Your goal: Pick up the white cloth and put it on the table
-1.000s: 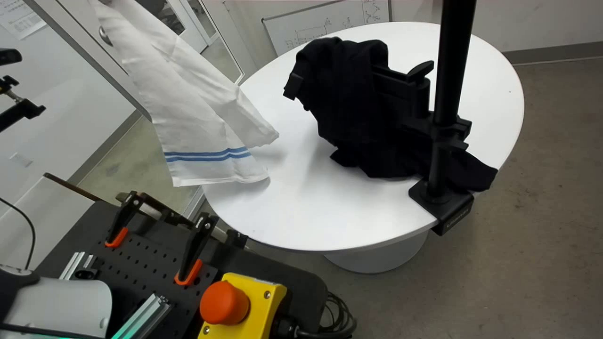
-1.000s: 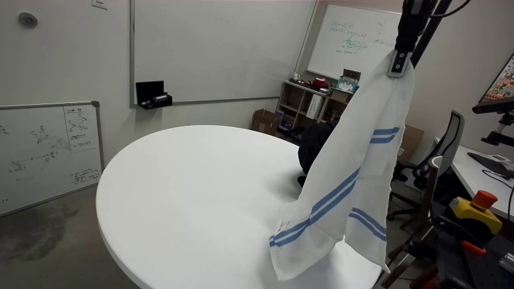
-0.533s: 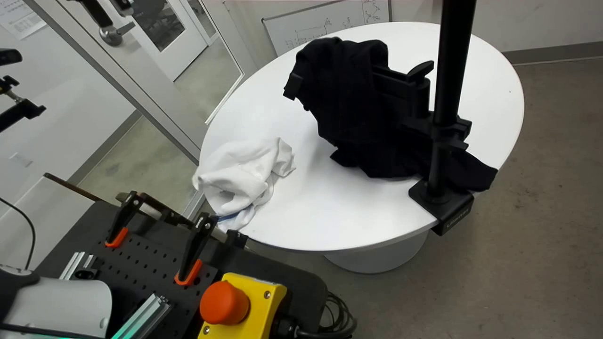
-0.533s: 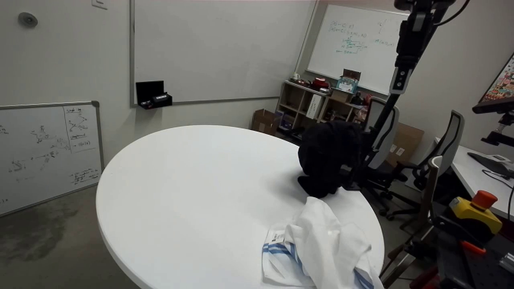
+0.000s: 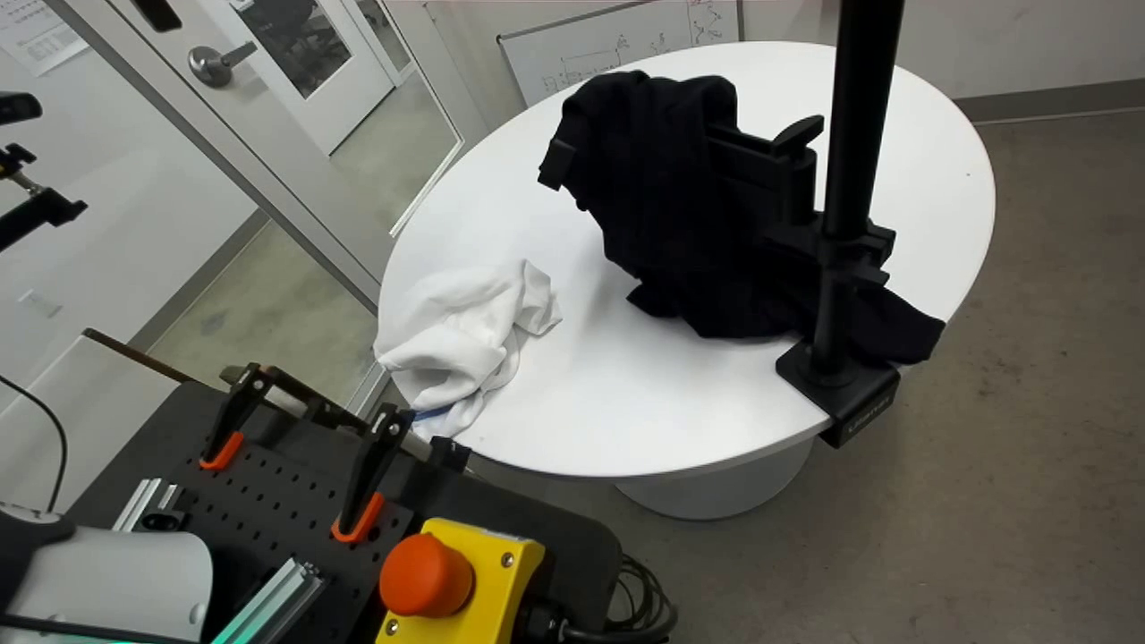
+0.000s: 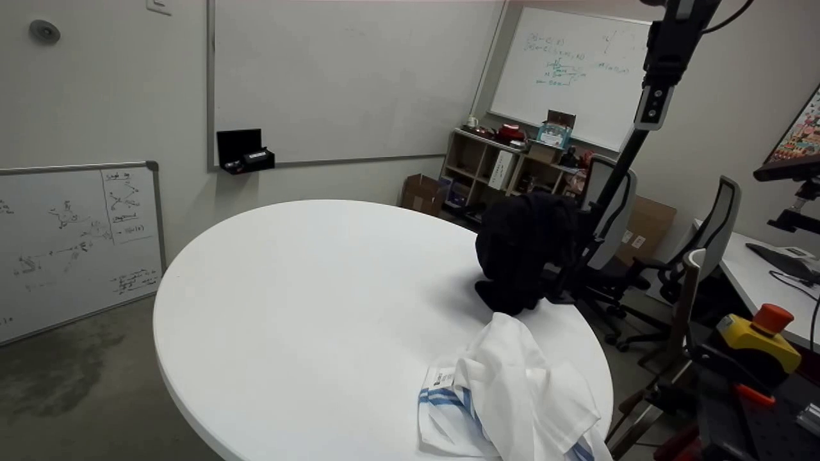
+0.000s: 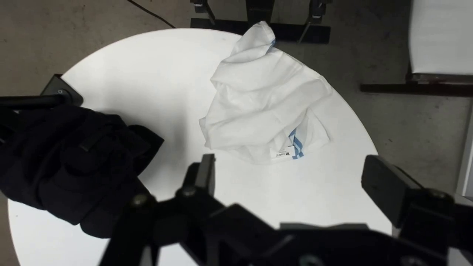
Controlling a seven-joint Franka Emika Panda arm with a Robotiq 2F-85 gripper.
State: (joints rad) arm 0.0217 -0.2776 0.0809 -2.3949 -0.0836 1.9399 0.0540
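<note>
Cloth [image 7: 264, 107], hanging 1 s ago, now crumpled on table [image 6: 295, 320]; claw [image 7: 290, 173] spread apart.

White cloth [image 7: 258, 107]: crumpled, blue-striped, at edge of tabletop [image 7: 147, 61]. Black fabric [image 7: 74, 166]: near, apart from cloth. Jaws: spread wide.

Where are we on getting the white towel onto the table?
Done: the blue-striped white towel lies crumpled on the round white table. In hand: nothing; the gripper is open, clear of the towel. Left: probably just withdrawing the gripper, and perhaps tucking in a corner that seems to overhang the edge.
</note>
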